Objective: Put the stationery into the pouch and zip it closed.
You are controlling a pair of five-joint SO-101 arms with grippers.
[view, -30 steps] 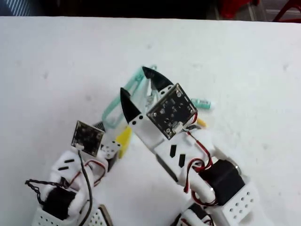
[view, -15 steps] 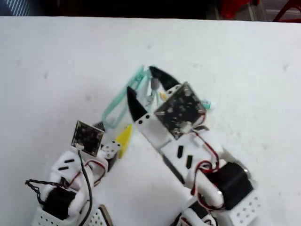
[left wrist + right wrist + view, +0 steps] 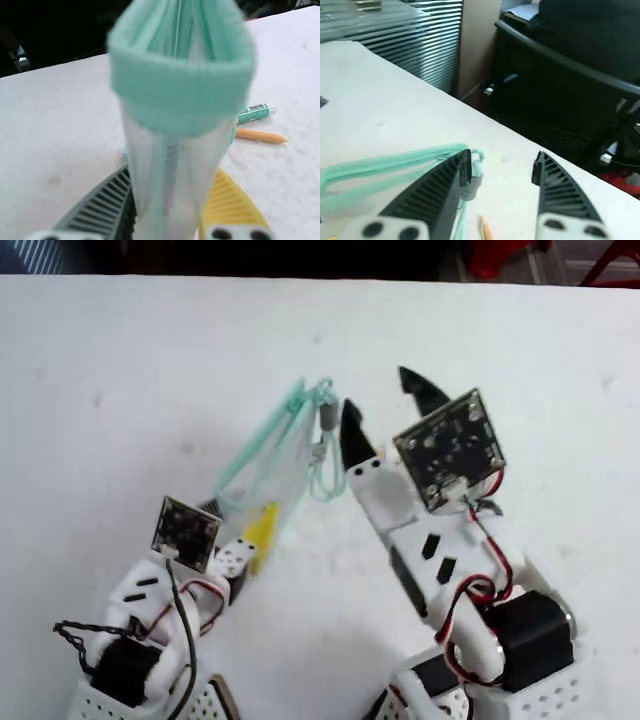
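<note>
Holding entry: pouch (image 3: pixel 268 455), clear with teal edging, pinched at one end between the grey and yellow fingers of the left gripper (image 3: pixel 170 222), which is closed on it. The pouch extends away from that gripper, and its far end with the zip pull (image 3: pixel 326 418) lies just beside the nearer finger of the right gripper (image 3: pixel 388 415). Stationery: one pen (image 3: pixel 255 112) and one pencil (image 3: pixel 260 136), side by side on the table (image 3: pixel 120 360), beyond the pouch from the left gripper and not yet inside it. Right gripper: jaws spread wide, nothing between them. Step in hand, as judged: fetching the first piece. To do it well, bring the spread jaws down across the barrel near its middle, close squarely so it does not roll, and keep clear of the zip pull and its cord; the left gripper should keep the pouch steady. Whether the mouth gapes enough cannot be told. Pose: left arm folded low near its base; right arm stretched forward, gripper tilted down over the table.
</note>
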